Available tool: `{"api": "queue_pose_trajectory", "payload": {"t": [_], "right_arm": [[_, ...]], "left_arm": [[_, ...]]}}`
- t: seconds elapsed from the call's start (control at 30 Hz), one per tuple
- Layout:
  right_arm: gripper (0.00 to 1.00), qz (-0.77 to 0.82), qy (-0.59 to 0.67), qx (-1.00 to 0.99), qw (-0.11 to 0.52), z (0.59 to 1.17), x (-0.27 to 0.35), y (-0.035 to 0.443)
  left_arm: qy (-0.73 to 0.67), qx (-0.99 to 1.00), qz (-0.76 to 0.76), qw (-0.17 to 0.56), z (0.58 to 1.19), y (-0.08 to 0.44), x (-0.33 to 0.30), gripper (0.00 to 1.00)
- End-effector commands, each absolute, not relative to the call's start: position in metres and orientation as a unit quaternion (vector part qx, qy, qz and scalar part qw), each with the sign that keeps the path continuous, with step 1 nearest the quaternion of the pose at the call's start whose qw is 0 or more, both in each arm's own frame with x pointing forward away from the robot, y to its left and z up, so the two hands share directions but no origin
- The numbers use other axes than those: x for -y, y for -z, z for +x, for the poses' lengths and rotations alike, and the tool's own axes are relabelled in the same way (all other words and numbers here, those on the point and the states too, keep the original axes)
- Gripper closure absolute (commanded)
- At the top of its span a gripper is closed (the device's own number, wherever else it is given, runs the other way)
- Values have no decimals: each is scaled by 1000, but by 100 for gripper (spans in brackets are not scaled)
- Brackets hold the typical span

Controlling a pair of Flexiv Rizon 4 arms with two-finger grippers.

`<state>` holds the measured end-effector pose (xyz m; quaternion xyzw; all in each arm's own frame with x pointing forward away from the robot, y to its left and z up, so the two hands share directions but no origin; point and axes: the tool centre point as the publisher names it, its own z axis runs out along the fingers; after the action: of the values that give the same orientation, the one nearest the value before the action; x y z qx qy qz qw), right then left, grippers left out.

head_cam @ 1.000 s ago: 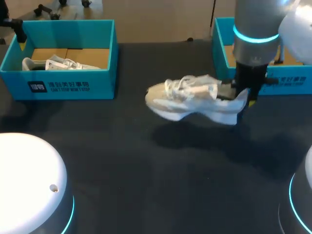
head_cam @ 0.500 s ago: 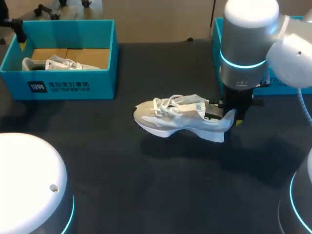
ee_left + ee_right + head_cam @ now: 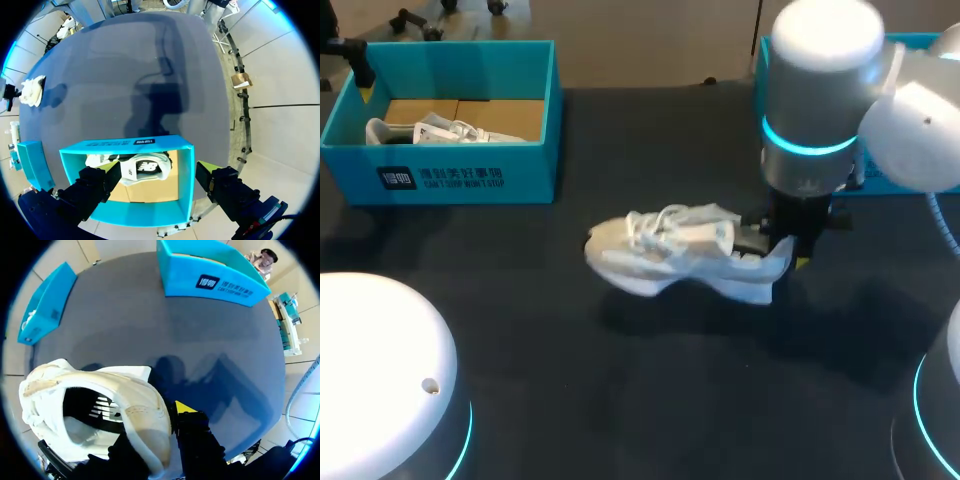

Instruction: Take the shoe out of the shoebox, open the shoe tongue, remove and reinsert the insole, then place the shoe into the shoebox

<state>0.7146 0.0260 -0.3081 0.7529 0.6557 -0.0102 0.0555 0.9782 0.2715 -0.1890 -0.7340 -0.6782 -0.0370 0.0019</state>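
The shoe [image 3: 680, 250] is out of its box, over the middle of the table [image 3: 620, 380], toe pointing left and heel right. It is well clear of the surface. The right gripper [image 3: 786, 248] comes down on the heel and is clamped on the heel collar, one finger inside the shoe and one outside, as the right wrist view shows. Far right, behind that arm, stands the right shoebox [image 3: 215, 277]. At the far left is the left shoebox [image 3: 460, 175] with a second shoe [image 3: 430, 130] in it, and the left gripper [image 3: 157, 187] hangs above it, fingers apart and holding nothing.

The main risk, as I judge it, is the grip: soft fabric pinched at one end leaves the whole shoe hanging from it, so the toe may sag or the heel may slip free. Letting go before the sole sits flat could tip the shoe on its side, making the tongue and insole awkward to reach. The loose laces could also snag a finger.
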Motion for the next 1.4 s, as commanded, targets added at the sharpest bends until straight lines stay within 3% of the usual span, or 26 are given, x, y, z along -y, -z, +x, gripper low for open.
{"api": "queue_pose_trajectory", "payload": {"t": [0.03, 1.4], "right_arm": [[100, 749, 20, -658, 75, 703, -51, 322], [100, 757, 43, -648, 72, 664, -108, 386]], "left_arm": [[39, 678, -734, 2, 976, 188, -271, 0], [39, 678, -734, 2, 976, 188, -271, 0]]}}
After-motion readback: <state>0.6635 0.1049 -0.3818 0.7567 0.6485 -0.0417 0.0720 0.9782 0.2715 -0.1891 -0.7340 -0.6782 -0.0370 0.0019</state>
